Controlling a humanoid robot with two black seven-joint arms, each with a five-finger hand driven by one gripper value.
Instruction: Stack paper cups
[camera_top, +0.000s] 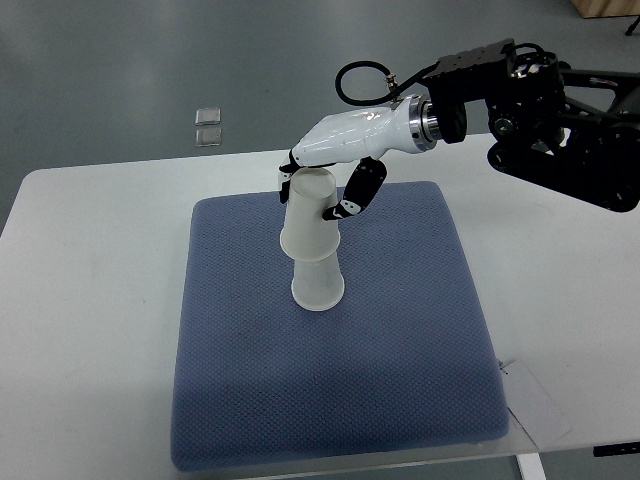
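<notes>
Your right hand (335, 175) reaches in from the right edge and has its fingers (362, 190) wrapped around the upper paper cup (310, 215). That cup is plain white, inverted and tilted a little, sitting over the lower paper cup (318, 285), also white and upside down. The pair stands near the middle of the blue mat (400, 350), toward its far edge, on the white tabletop (90, 300).

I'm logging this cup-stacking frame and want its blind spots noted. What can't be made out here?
- Top view: how far the upper paper cup sits over the lower paper cup; the upper one's wall hides the overlap.
- Right hand: its contact on the cup's far side is hidden by the cup.
- Small clear items on the floor: too small to identify.
</notes>
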